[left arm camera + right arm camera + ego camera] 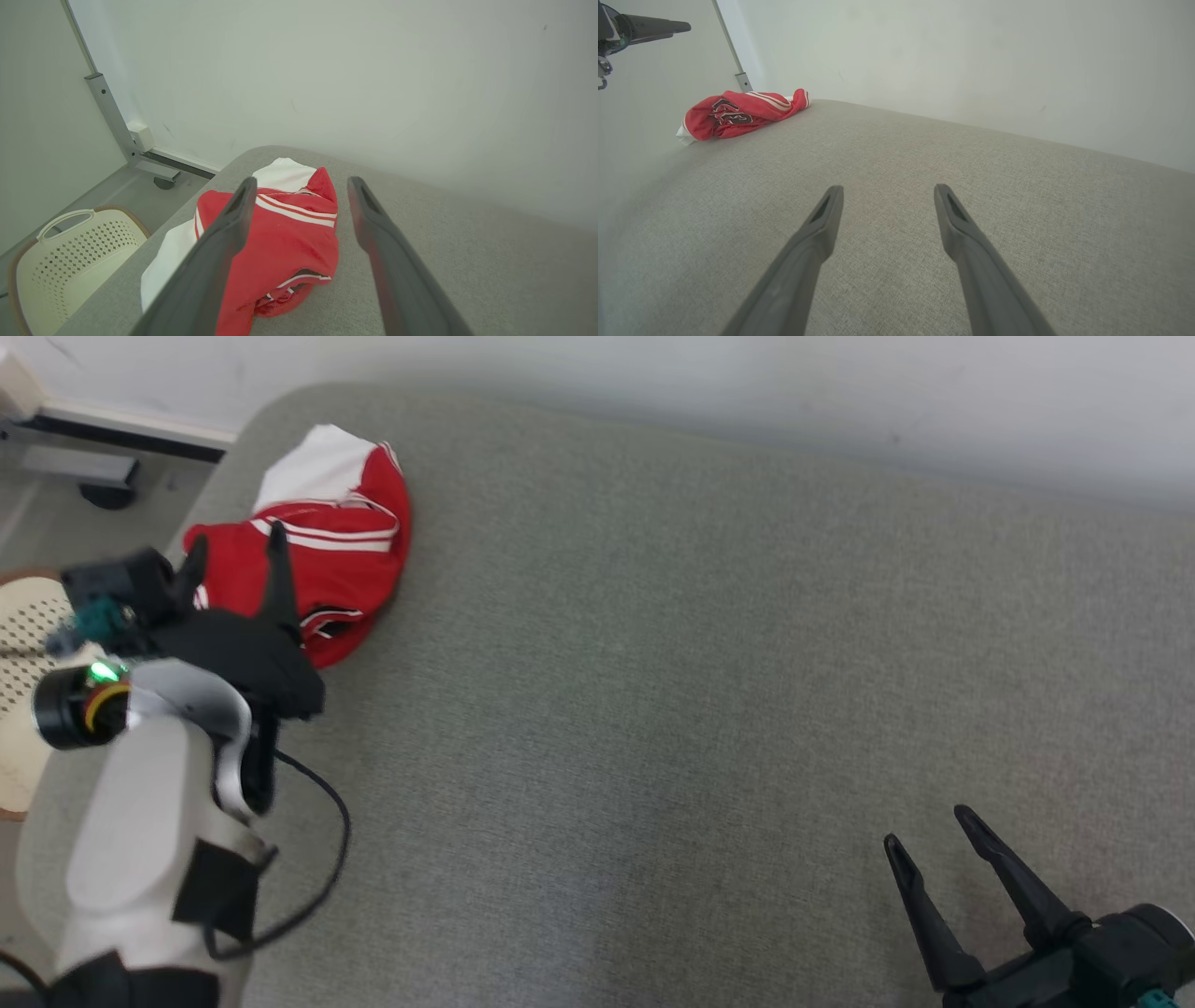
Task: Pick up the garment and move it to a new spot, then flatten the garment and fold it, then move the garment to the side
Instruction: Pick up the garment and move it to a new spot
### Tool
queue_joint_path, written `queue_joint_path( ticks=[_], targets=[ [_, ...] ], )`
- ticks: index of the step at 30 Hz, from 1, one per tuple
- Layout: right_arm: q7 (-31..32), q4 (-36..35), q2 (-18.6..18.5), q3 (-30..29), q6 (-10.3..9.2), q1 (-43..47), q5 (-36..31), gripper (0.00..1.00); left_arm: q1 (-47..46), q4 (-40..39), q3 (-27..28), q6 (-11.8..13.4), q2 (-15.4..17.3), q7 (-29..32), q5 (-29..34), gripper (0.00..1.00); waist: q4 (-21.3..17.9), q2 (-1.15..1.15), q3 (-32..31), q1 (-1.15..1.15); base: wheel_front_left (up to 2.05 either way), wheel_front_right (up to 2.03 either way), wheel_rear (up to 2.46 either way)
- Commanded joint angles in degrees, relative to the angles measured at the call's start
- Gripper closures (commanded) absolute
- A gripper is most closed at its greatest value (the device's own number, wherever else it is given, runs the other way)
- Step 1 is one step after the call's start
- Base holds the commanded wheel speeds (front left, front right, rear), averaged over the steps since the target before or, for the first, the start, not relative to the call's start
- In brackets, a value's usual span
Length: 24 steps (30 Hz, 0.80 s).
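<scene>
Pale forearm (131,840), black looping cable (346,826), green wrist light (103,670) (yellow ring (96,707) beside it); long dark tapered claw fingers (278,579).

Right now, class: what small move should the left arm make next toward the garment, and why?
Probably lower the left gripper onto the crumpled red-and-white jersey. Its fingers stand open, aimed at the heap near the grey padded surface's far left corner, with no cloth gripped yet. The right gripper, also open, sits over bare padding far from it.

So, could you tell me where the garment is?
Head view: the garment lies in the far-left corner of the grey surface, ahead of the left gripper.
</scene>
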Motion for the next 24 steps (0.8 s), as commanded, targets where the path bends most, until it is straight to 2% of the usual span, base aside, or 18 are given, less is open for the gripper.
queue_joint_path(
  ticks=[1, 4, 13, 16, 22, 23, 24],
  targets=[
    [-0.1, -0.3, -0.4, 0.0, 0.07, -0.9, 0.3, 0.0, -1.9, 1.6, 0.5, 0.1, 0.8, 0.9, -0.5, 0.0, -2.7, -0.01, 4.4, -0.02, 0.0, 0.0, 0.0],
    [-0.1, -0.6, -1.3, 0.6, 0.07, -2.2, 0.5, 0.0, -8.3, 9.7, 1.2, 1.2, 2.7, 6.5, -1.2, 0.0, -4.9, -0.01, 6.2, -0.02, 0.0, 0.0, 0.0],
    [-0.1, -1.5, -2.8, 1.0, 0.07, -5.2, 0.8, 0.0, -17.2, 23.6, 1.7, 5.7, 8.0, 12.2, -0.2, 0.0, -9.0, -0.01, 9.9, -0.02, 0.0, 0.0, 0.0],
    [-0.1, -1.7, -3.3, 0.5, 0.07, -5.8, 0.8, 0.0, -18.6, 26.9, 1.4, 6.5, 8.4, 14.3, -0.2, 0.0, -9.6, -0.01, 11.1, -0.02, 0.0, 0.0, 0.0],
    [-0.1, -2.0, -3.9, 0.0, 0.07, -6.9, 1.0, 0.0, -19.8, 30.8, 0.8, 6.5, 8.6, 14.0, -0.1, 0.0, -10.3, -0.01, 13.2, -0.02, 0.0, 0.0, 0.0],
    [-0.1, -2.0, -3.9, 0.0, 0.07, -7.1, 1.0, 0.0, -19.8, 31.3, 0.6, 6.4, 8.5, 13.6, -0.1, 0.36, -10.4, -0.01, 13.3, -0.02, 0.0, 0.0, 0.0],
    [-0.1, -2.0, -3.7, 0.0, 0.07, -7.2, 1.0, 0.0, -19.8, 31.9, 0.5, 6.5, 8.5, 13.4, -0.1, 0.8, -10.4, -0.01, 13.4, -0.02, 0.0, 0.0, 0.0]
  ],
)
